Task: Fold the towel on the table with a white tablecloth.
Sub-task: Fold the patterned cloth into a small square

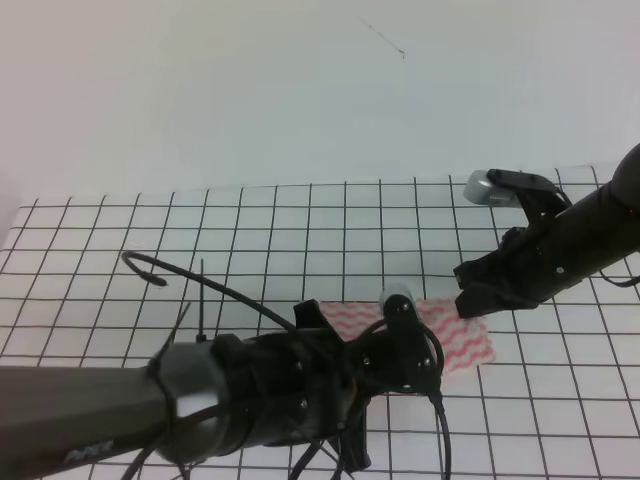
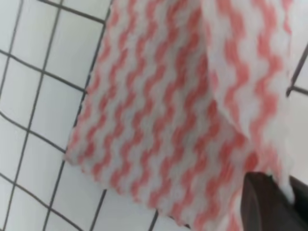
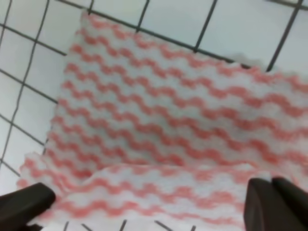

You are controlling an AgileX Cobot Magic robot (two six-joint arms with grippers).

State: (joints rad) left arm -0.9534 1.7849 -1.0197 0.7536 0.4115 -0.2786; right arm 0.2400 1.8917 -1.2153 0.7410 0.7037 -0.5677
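Observation:
The towel (image 1: 462,338), white with pink-red wavy stripes, lies on the table with a white tablecloth (image 1: 260,225) marked by a black grid. My left gripper (image 1: 408,348) sits over the towel's left part. In the left wrist view its dark fingers (image 2: 263,204) are closed at the lower right with a bit of cloth between them, and a flap of the towel (image 2: 159,110) rises toward them. My right gripper (image 1: 480,298) hovers at the towel's far right edge. In the right wrist view its fingers (image 3: 26,202) stand wide apart around the towel's (image 3: 163,110) doubled-over near edge.
The left arm (image 1: 120,410) with its loose black cables fills the lower left of the exterior view and hides the towel's left side. A plain white wall (image 1: 300,90) rises behind the table. Grid cloth stretches to the left and right.

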